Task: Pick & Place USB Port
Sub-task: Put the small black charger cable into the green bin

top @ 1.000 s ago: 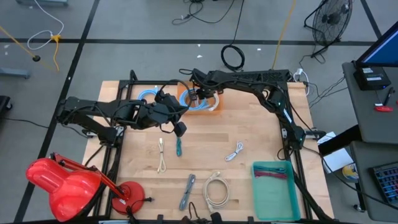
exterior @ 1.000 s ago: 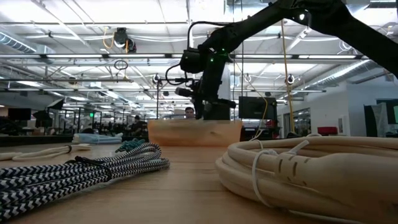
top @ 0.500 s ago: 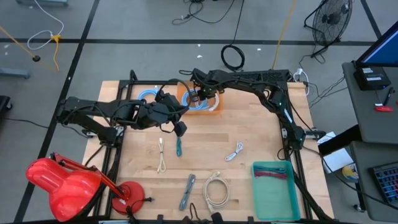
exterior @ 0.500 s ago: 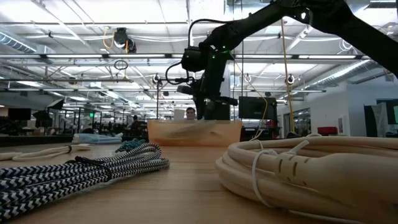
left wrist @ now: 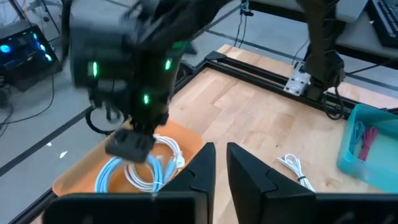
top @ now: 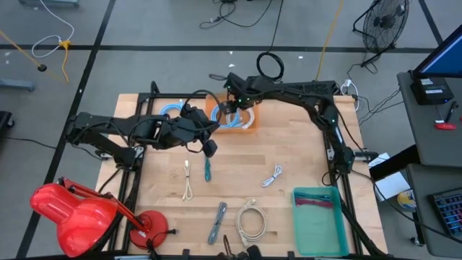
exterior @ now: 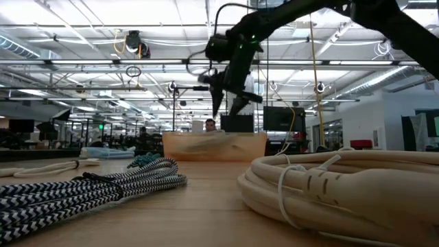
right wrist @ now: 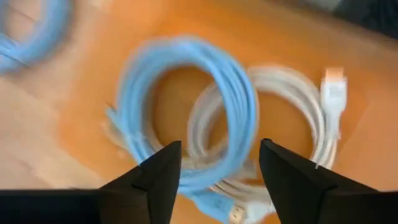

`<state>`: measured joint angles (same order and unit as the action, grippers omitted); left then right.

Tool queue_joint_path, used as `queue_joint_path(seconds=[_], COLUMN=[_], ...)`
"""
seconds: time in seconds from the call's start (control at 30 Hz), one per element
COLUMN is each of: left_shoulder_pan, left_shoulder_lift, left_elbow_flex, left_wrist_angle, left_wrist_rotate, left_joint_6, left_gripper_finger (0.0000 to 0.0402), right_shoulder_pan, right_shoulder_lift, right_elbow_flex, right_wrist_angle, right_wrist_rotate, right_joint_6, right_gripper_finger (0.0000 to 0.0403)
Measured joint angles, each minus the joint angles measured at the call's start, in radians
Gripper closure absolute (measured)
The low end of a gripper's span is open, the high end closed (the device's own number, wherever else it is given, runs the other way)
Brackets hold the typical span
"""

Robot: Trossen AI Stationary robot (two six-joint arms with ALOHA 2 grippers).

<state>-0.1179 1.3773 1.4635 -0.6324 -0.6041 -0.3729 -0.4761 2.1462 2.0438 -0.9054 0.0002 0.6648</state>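
An orange tray (top: 214, 115) at the table's far middle holds a coiled blue USB cable (right wrist: 205, 112) and a coiled white one (right wrist: 298, 124) with its plug (right wrist: 334, 87) showing. My right gripper (top: 231, 108) hangs open above the tray, its fingers (right wrist: 158, 171) apart over the two coils and clear of them. In the low view it (exterior: 226, 104) stands above the tray's wall (exterior: 212, 146). My left gripper (top: 208, 149) waits in the air near the tray's near left corner, fingers (left wrist: 202, 168) almost together with nothing between them.
Another blue coil (top: 172, 110) lies left of the tray. Nearer on the table lie a teal cable (top: 207, 170), a thin white cable (top: 188, 180), a grey cable (top: 272, 175), a striped cable (top: 218, 221) and a cream coil (top: 250, 219). A teal bin (top: 317, 217) stands near right.
My right gripper has risen out of the orange tray and opened its fingers wide. The blue and white coils stay lying in the tray below it.
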Motion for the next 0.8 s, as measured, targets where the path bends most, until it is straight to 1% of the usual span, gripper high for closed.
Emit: queue_joint_path(seconds=[0.17, 0.43, 0.6, 0.7, 0.8], left_shoulder_pan=[0.029, 0.127, 0.210, 0.250, 0.273], left_shoulder_lift=[-0.016, -0.046, -0.052, -0.051, -0.051], left_elbow_flex=[-0.001, 0.000, 0.000, 0.000, 0.000], left_wrist_angle=[-0.037, -0.097, -0.104, -0.106, -0.106], left_wrist_rotate=[0.000, 0.009, 0.090, 0.158, 0.224], left_joint_6=[0.001, -0.018, -0.037, -0.069, -0.125], left_gripper_finger=[0.0340, 0.0339, 0.0339, 0.0339, 0.0339], right_shoulder_pan=[-0.005, 0.066, 0.150, 0.211, 0.280], right_shoulder_lift=[-0.119, -0.337, -0.457, -0.519, -0.573], right_elbow_flex=[0.000, 0.000, 0.000, 0.000, 0.000], right_wrist_angle=[0.025, -0.032, -0.120, -0.198, -0.272], right_wrist_rotate=[-0.004, -0.031, -0.024, -0.017, 0.045], right_joint_6=[-0.058, -0.128, -0.157, -0.163, -0.164], right_gripper_finger=[0.0175, 0.0184, 0.0187, 0.0186, 0.0188])
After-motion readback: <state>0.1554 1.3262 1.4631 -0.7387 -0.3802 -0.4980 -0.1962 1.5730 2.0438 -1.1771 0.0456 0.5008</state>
